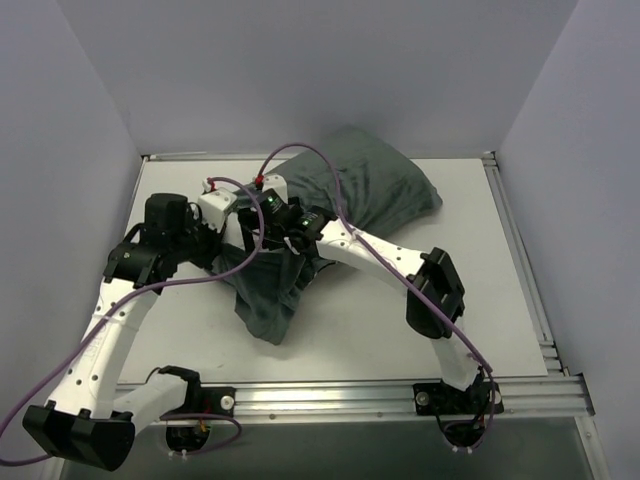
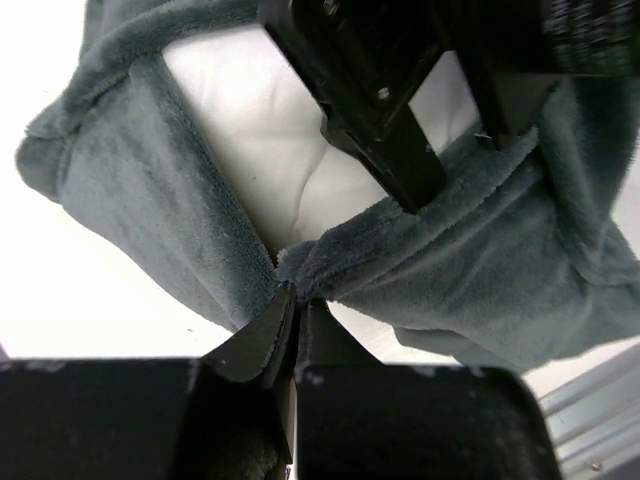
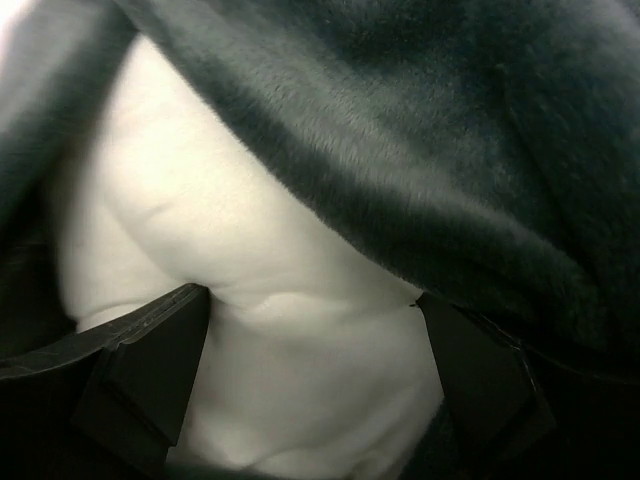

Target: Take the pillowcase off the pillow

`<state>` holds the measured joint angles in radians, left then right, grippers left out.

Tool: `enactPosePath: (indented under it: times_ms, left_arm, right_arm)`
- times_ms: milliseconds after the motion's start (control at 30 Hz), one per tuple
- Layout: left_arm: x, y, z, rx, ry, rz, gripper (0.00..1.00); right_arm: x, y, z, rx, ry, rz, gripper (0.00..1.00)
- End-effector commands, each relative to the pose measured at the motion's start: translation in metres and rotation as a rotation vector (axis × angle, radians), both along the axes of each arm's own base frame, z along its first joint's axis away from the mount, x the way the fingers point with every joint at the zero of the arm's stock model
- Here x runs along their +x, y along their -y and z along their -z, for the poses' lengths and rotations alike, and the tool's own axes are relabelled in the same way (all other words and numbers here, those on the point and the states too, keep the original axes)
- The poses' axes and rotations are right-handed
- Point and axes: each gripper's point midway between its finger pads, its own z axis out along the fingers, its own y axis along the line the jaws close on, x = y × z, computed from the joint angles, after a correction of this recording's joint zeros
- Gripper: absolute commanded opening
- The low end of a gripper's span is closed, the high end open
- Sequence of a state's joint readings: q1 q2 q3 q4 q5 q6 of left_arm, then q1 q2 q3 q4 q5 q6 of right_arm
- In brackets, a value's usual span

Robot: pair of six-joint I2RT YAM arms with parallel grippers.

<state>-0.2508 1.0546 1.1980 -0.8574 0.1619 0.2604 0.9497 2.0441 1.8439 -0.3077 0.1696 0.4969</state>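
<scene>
Step in hand, as I judge it: getting the pillow out through the open mouth of the pillowcase (image 1: 385, 185). The pillowcase lies mid-table (image 1: 480, 300), grey face up, running from far right down toward near centre. The pillow (image 2: 260, 130) shows white only in the opening where the two arms meet. The rest of it is inside the cover.

To do it well:
- The right side should take a deep bite of pillow only, with no grey fabric caught in it.
- The left side anchors the hem, so the two pull apart along the cover's length, low over the table.
- The stuffing is soft, so a shallow bite would probably slip. The plush cover may drag too.

Left gripper (image 2: 292, 300): jaws closed tight on a pinch of pillowcase hem, right at the lip of the opening.

Right gripper (image 3: 312, 305): jaws spread wide and reached in under the grey flap. A bulge of white pillow sits between them, touching both fingers. It has nothing clamped, and I can't tell whether it is squeezing at all.
</scene>
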Motion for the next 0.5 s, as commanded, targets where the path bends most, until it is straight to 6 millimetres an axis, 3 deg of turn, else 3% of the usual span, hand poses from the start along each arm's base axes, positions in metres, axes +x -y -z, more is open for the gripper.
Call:
enactPosePath:
  times_ms: [0,100,233,333,433,467]
  left_arm:
    - [0.011,-0.002,-0.055,-0.080,0.162,-0.043,0.02]
    - [0.014,0.006,-0.064,-0.130,0.157,-0.020,0.02]
    - [0.017,0.008,-0.065,-0.150,0.146,-0.014,0.02]
    - [0.016,0.009,-0.058,-0.156,0.130,-0.009,0.02]
    - [0.015,0.005,-0.054,-0.158,0.124,-0.019,0.02]
    - [0.015,0.004,-0.054,-0.158,0.122,-0.022,0.02]
  right_arm:
    - [-0.011,0.079,0.065,-0.454,-0.061,0.004,0.93]
    - [-0.023,0.084,0.088,-0.551,-0.088,-0.082,0.93]
    - [-0.027,0.108,0.117,-0.781,-0.098,-0.115,0.93]
    - [-0.028,0.115,0.145,-0.845,-0.136,-0.156,0.85]
    - [-0.033,0.115,0.166,-0.824,-0.192,-0.180,0.54]
    - [-0.035,0.112,0.169,-0.805,-0.208,-0.190,0.33]
